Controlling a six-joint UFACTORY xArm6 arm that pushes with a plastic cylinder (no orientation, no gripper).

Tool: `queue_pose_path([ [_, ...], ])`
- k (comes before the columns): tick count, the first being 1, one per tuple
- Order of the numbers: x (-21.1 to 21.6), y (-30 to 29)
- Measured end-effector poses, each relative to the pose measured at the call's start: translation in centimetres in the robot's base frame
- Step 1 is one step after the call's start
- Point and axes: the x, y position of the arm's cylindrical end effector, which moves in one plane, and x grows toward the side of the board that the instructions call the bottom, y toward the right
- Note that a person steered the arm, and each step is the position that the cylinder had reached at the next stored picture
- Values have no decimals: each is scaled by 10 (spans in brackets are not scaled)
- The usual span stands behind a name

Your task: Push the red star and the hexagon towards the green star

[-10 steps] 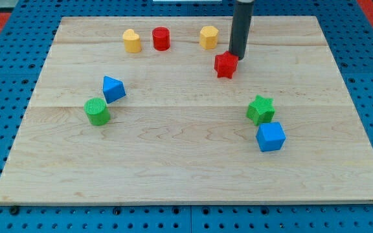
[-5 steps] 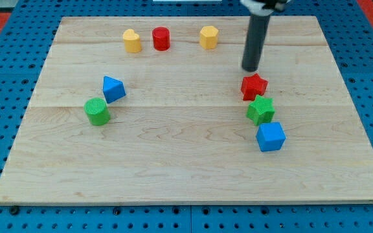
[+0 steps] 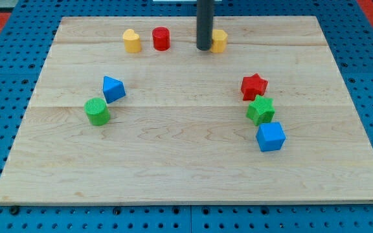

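Note:
My tip [image 3: 203, 48] rests on the board near the view's top, touching the left side of the yellow hexagon [image 3: 219, 40], which the rod partly hides. The red star [image 3: 254, 85] lies at the right of the board, just above the green star [image 3: 261, 110] and touching or nearly touching it. The tip is well up and to the left of both stars.
A blue cube [image 3: 271, 136] sits just below the green star. A red cylinder [image 3: 160, 39] and a yellow rounded block [image 3: 131, 41] stand left of the tip. A blue triangular block [image 3: 113, 88] and a green cylinder [image 3: 97, 111] lie at the left of the wooden board [image 3: 173, 168].
The red star was pushed down and right, next to the green star, and now lies still. The tip then moved up and left to the yellow hexagon, which has shifted slightly right.

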Motion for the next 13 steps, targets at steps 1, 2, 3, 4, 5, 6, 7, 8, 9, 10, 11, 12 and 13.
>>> queue_pose_path([
  [1,-31,5],
  [2,-61,14],
  [3,-44,63],
  [4,-59,66],
  [5,-75,92],
  [6,-63,112],
  [7,-49,103],
  [8,-22,102],
  [9,6,98],
  [10,21,90],
  [11,21,98],
  [12,-28,95],
  [13,-43,41],
])
